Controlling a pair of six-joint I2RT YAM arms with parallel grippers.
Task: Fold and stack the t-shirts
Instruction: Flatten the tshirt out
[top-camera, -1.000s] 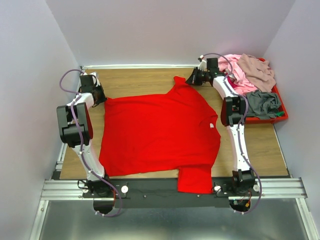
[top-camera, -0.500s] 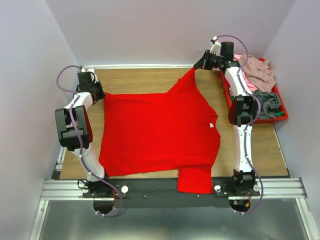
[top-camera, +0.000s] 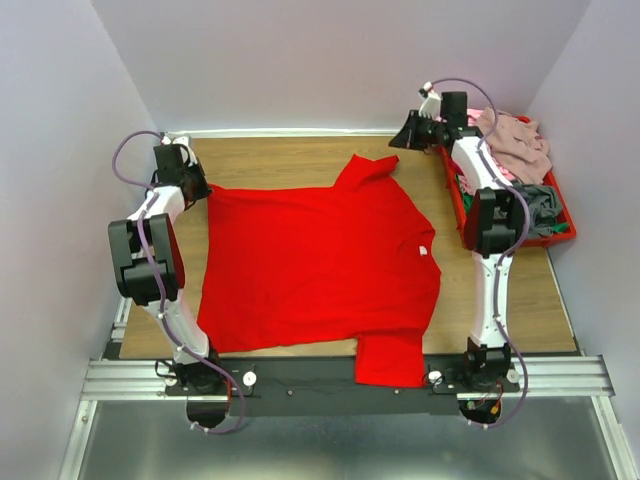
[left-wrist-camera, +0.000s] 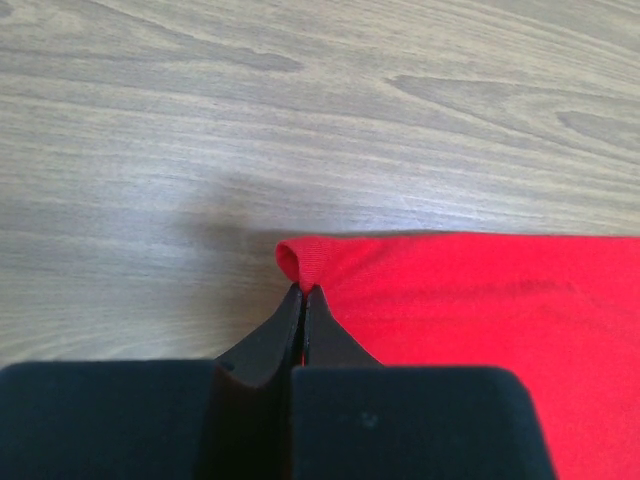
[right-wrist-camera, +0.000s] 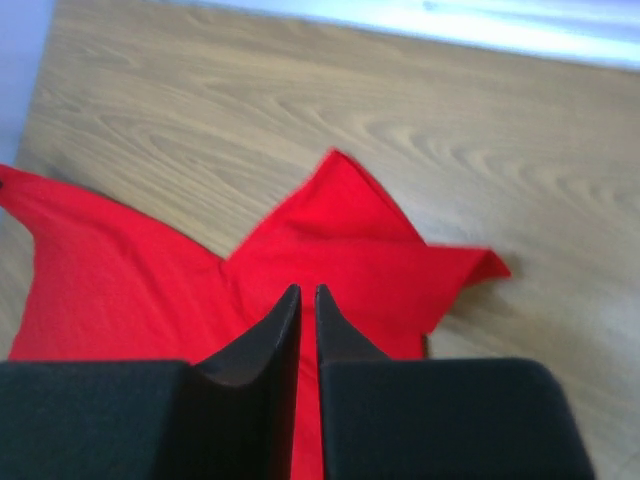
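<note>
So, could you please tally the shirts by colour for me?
Red shirt: 1
Pink shirt: 1
Mauve shirt: 1
Grey shirt: 1
Green shirt: 1
Total: at least 5

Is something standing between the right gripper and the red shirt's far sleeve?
Nothing visible. The right gripper hangs above the sleeve of the red shirt, with only air between. The tray lies to its side, out of the way.
</note>
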